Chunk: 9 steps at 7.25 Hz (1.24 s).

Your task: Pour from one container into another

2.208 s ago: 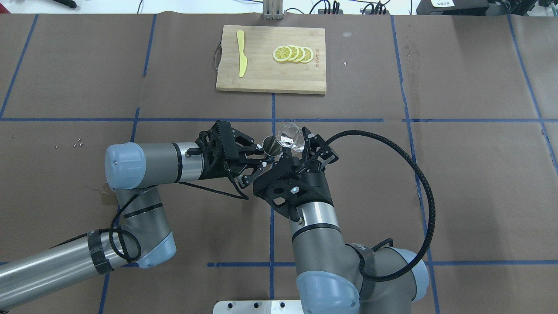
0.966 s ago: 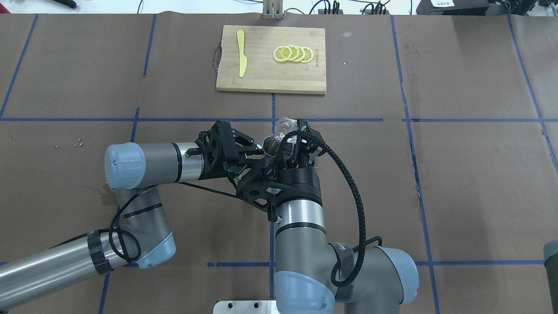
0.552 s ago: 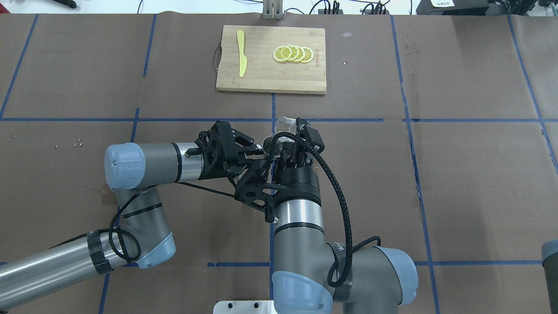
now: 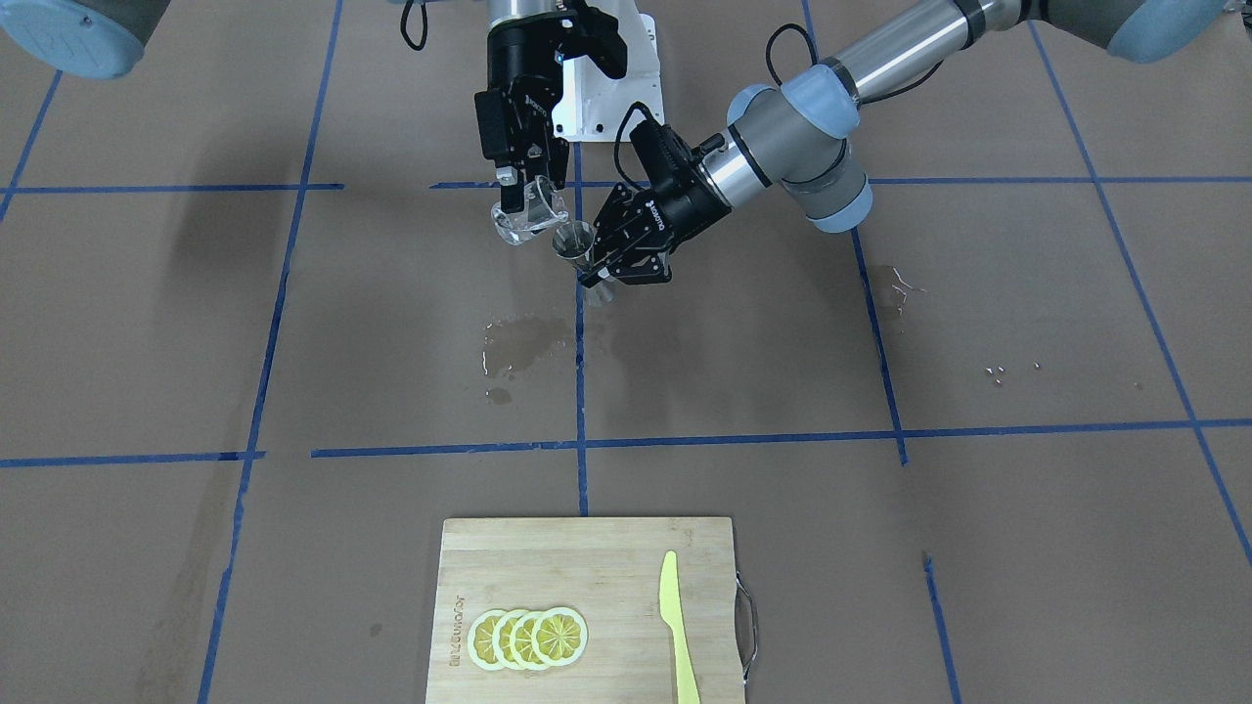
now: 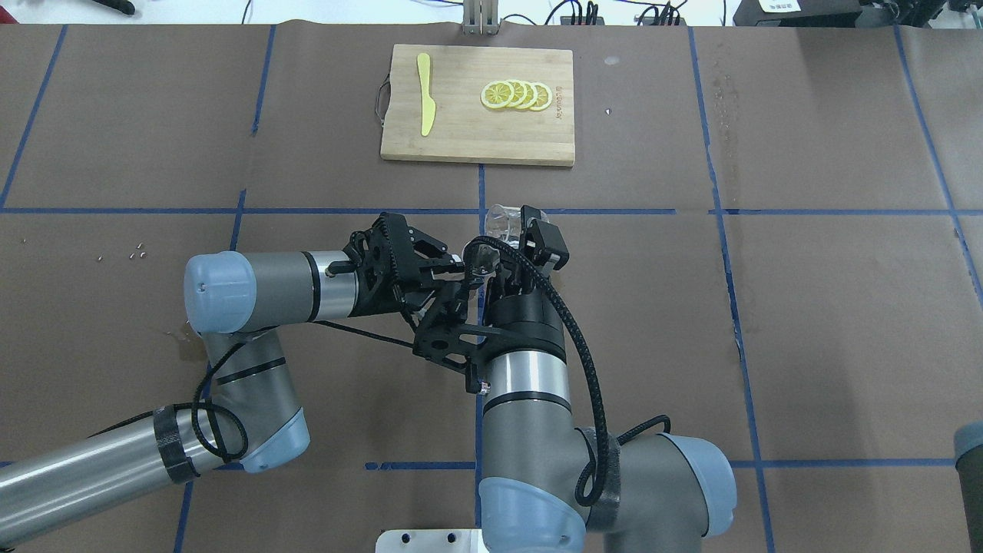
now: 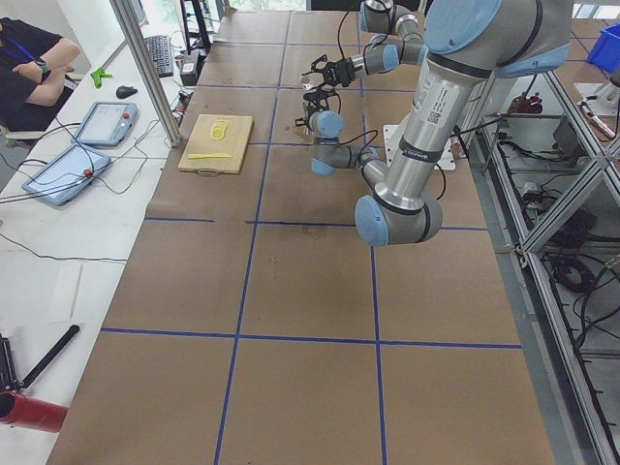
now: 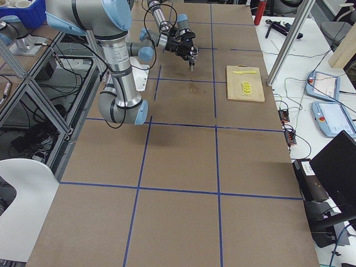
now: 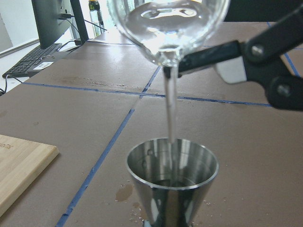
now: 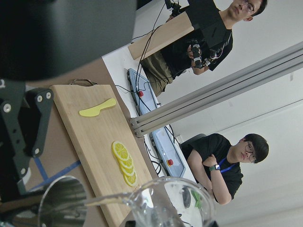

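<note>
My right gripper (image 4: 526,198) is shut on the clear glass tumbler (image 4: 528,219) and holds it tilted above the table's middle. A thin stream of water (image 8: 171,113) runs from the tumbler's rim (image 8: 168,28) into the steel jigger (image 8: 173,182). The jigger (image 4: 576,246) stands upright in the air, with my left gripper (image 4: 597,272) shut around its waist. From overhead the tumbler (image 5: 503,222) lies just beyond the jigger (image 5: 481,258), and the right wrist hides part of both. In the right wrist view the tumbler (image 9: 165,203) leans towards the jigger's mouth (image 9: 61,203).
A wooden cutting board (image 5: 461,138) at the far middle carries lemon slices (image 5: 516,95) and a yellow knife (image 5: 425,94). A wet patch (image 4: 518,347) marks the brown paper below the grippers. Two operators (image 9: 222,161) sit beyond the table's far edge.
My right wrist has turned and risen slightly, tipping the tumbler further over the jigger. The left arm and the jigger have stayed where they were.
</note>
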Tool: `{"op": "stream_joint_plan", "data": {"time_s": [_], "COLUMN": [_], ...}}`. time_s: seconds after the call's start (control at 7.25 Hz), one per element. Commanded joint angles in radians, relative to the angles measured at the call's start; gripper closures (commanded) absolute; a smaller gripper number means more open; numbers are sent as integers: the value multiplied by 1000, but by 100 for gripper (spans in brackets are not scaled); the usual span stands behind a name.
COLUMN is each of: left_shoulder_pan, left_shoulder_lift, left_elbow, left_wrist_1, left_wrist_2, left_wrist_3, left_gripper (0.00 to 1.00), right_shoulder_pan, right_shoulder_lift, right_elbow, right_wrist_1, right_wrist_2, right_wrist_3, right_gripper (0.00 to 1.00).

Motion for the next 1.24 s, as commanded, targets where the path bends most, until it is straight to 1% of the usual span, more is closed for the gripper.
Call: {"op": "stream_joint_plan", "data": {"time_s": [0.0,0.55,0.83,1.1], "left_shoulder_pan": [0,0,0,0], "left_shoulder_lift": [0,0,0,0], "left_elbow": [0,0,0,0], "left_wrist_1": [0,0,0,0], "left_wrist_2": [0,0,0,0], "left_wrist_3": [0,0,0,0], "left_gripper": [100,100,100,100], "right_shoulder_pan": [0,-2,-5,-8], "right_shoulder_lift": [-1,-4,-5,1], "right_elbow": [1,-1,-1,-1], "right_wrist_1": [-1,-1,-2,-40], "right_wrist_2": [-6,-6,-20,-23], "right_wrist_3": [-24,-64,-93,-95], "right_gripper": [100,100,100,100]}}
